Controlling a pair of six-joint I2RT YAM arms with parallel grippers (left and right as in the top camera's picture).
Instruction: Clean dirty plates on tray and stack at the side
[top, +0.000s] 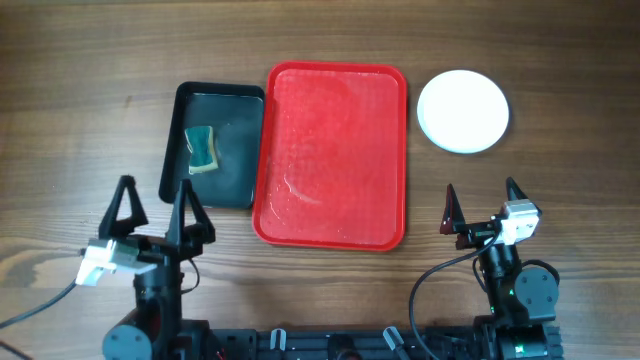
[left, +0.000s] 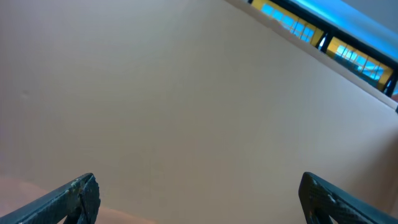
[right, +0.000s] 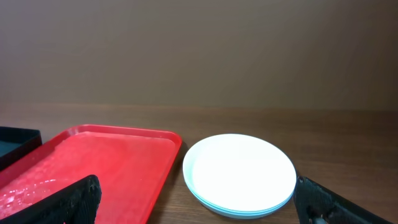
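The plates (top: 463, 111) stand in one stack on the table to the right of the red tray (top: 333, 155), white one on top; light blue rims show under it in the right wrist view (right: 239, 176). The tray holds no plates and also shows in the right wrist view (right: 99, 168). My left gripper (top: 155, 208) is open and empty, near the table's front left. In the left wrist view (left: 199, 196) its fingers point at a blank wall. My right gripper (top: 482, 205) is open and empty, near the front right, short of the plates (right: 199, 199).
A smaller black tray (top: 212, 145) with a green sponge (top: 203, 148) lies left of the red tray. Its corner shows in the right wrist view (right: 15, 142). The tabletop is brown wood.
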